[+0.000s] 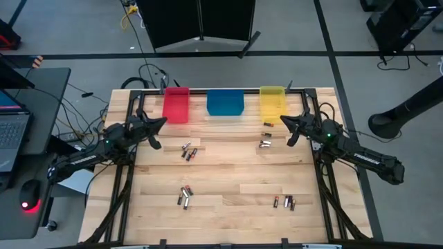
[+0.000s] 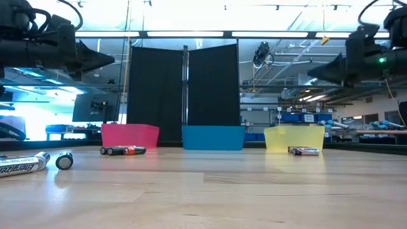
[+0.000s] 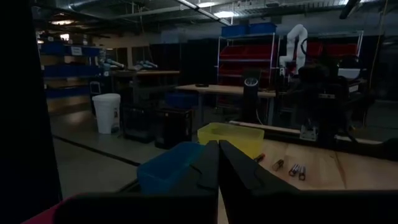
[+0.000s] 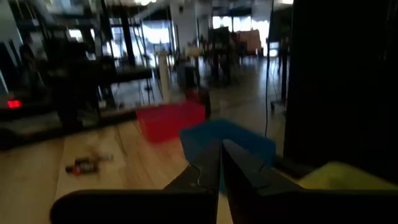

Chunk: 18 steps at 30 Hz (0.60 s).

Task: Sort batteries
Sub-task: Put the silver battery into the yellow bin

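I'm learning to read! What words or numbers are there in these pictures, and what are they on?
"Energizer", my best reading of the dark print on the silvery battery lying nearest in the low view.
White lettering on the right arm: too small to read.
Labels on the other batteries: too small to read.
The red bin, blue bin and yellow bin show no writing.

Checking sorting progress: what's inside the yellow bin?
From above, the yellow bin shows no batteries inside; its translucent walls blur the floor. Loose batteries lie on the table beside it.
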Tool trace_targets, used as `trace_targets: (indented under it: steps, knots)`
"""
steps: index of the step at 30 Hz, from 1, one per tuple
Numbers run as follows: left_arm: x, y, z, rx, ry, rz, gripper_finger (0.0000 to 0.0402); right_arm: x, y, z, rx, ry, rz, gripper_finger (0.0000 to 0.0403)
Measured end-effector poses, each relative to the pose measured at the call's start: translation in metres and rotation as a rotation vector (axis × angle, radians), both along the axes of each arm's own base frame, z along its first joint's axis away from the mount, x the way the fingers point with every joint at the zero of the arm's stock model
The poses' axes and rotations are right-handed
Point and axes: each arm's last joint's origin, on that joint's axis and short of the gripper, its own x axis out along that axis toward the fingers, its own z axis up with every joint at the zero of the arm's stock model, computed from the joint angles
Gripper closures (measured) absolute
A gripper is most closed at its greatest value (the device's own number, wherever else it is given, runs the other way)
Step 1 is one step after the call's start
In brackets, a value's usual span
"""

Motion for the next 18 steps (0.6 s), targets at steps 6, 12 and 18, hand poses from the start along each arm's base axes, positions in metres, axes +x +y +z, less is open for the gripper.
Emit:
trace_targets:
  steps: [6,12,18]
  knots:
    - [0.0,0.0,0.0,-0.024,-0.014,-0.006,0.0388,-0.002,0.001,0.017,0.0,-0.211,0.026,0.0375]
    - [0.0,0.0,0.003,-0.097,-0.084,-0.024,0.0388,0.002,0.006,0.028,0.014,-0.17,0.159,0.0394]
    - [0.0,0.0,0.002,-0.094,-0.071,-0.032,0.0388,0.017,0.009,0.043,0.118,0.015,0.221,0.0396]
